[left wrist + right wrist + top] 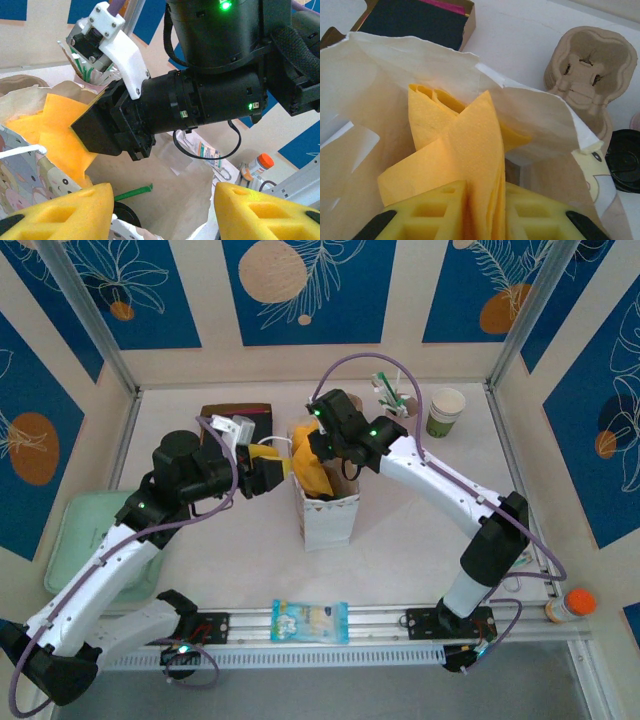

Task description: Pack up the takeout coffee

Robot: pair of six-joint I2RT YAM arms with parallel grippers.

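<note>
While the right pincer (482,202) presses its yellow foam fingertips together on a sheaf of yellow napkins (460,145), the napkins stand upright in the open mouth of a white paper bag (395,60). Seen from above, that bag (330,525) stands upright in the middle of the table, with the right pincer (322,452) over its far edge and the napkins (308,475) showing at the top.

From the left side the left pincer (272,472) reaches toward the bag's rim. Its own camera shows the left pincer (162,205) spread wide, the bag's inside visible between the two foam fingertips; I cannot tell whether either one touches the paper.

Well apart from the bag, the coffee cup (445,412) stands upright near the far right corner of the table, untouched by either arm. Just to its left is a pink cup of utensils (393,395).

Beyond the bag lie a brown box (237,420), a cardboard cup carrier (590,75) and a black lid (625,160). A green tray (95,540) sits at the left edge, a snack packet (310,621) lies on the near rail, and an orange-capped bottle (572,604) stands at the near right.
</note>
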